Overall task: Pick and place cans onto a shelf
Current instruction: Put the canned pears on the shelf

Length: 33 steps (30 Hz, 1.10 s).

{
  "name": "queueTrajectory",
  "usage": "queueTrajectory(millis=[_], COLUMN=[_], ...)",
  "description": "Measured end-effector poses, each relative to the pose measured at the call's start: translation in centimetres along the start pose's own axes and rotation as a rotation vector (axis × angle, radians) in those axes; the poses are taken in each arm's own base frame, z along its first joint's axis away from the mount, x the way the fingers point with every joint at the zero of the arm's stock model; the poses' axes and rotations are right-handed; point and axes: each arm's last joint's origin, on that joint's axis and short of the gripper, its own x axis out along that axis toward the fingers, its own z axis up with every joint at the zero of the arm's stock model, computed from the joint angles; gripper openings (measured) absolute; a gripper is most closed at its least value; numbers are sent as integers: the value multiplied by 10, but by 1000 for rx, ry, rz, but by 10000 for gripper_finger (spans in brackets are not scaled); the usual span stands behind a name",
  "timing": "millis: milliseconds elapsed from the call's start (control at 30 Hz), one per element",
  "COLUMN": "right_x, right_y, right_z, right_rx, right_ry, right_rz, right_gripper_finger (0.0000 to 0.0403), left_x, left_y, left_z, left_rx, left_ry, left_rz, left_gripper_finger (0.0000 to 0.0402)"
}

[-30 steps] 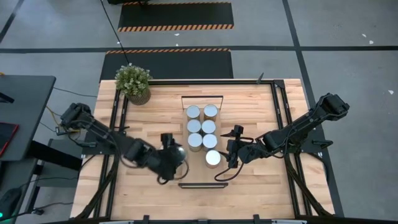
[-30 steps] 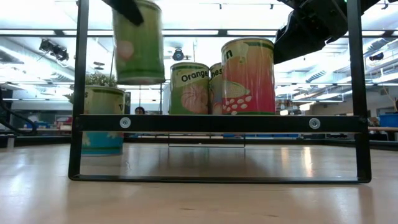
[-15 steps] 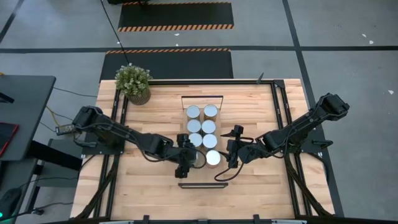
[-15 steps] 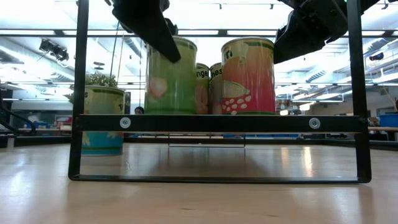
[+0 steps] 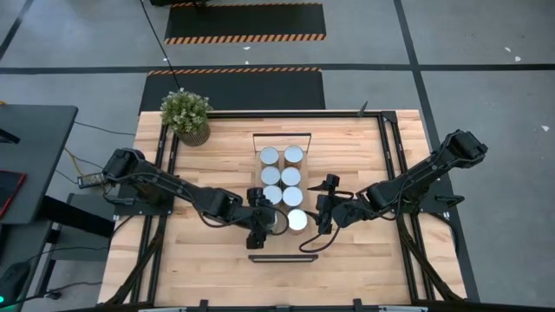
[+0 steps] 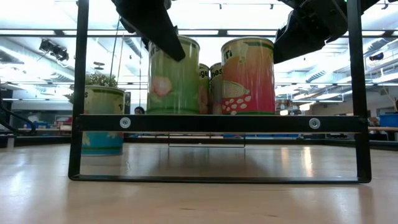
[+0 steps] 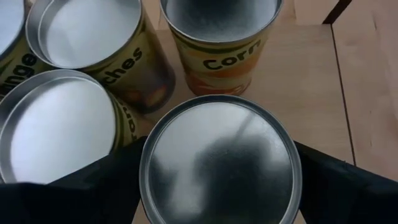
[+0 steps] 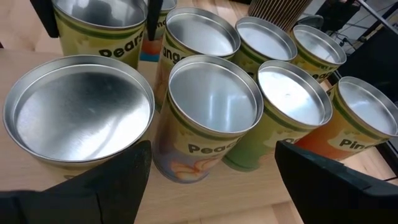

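1. The shelf [image 5: 279,139] is carrying the cans [image 5: 282,178], which are standing upright in two close rows
2. The left gripper [image 5: 263,222] is reaching in from the left, its fingers clamped on a green can [image 6: 173,76] resting at the shelf's near end, beside the red corn can [image 6: 248,76]
3. The right gripper [image 5: 323,214] is waiting just right of the corn can, fingers spread apart
4. Silver lids are shining

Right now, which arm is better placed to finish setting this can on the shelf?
Left. Its end effector is shut on the green can, low over the shelf. The right end effector is open beside the front can.
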Motion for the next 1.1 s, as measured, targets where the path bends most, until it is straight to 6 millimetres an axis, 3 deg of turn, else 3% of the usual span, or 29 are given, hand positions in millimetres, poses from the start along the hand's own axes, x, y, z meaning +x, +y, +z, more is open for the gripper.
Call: queueTrajectory(millis=[233, 467, 633, 933, 1100], right_x=[0, 0, 0, 0, 0], right_y=[0, 0, 0, 0, 0], right_z=[0, 0, -1, -2, -2], right_rx=[0, -1, -13, -3, -5], right_ry=[0, 1, 10, 14, 19], right_rz=[0, 0, -2, 4, 14], right_gripper_finger=[350, 350, 350, 350, 350], left_x=[1, 1, 0, -14, -24], left_y=[-1, -1, -1, -1, -4], left_z=[0, -1, 0, 20, 20], left_rx=[-2, 6, 74, 221, 258], left_ry=[9, 13, 12, -68, 3], left_rz=[-33, -43, -32, -8, -1], left_gripper_finger=[347, 393, 394, 396, 396])
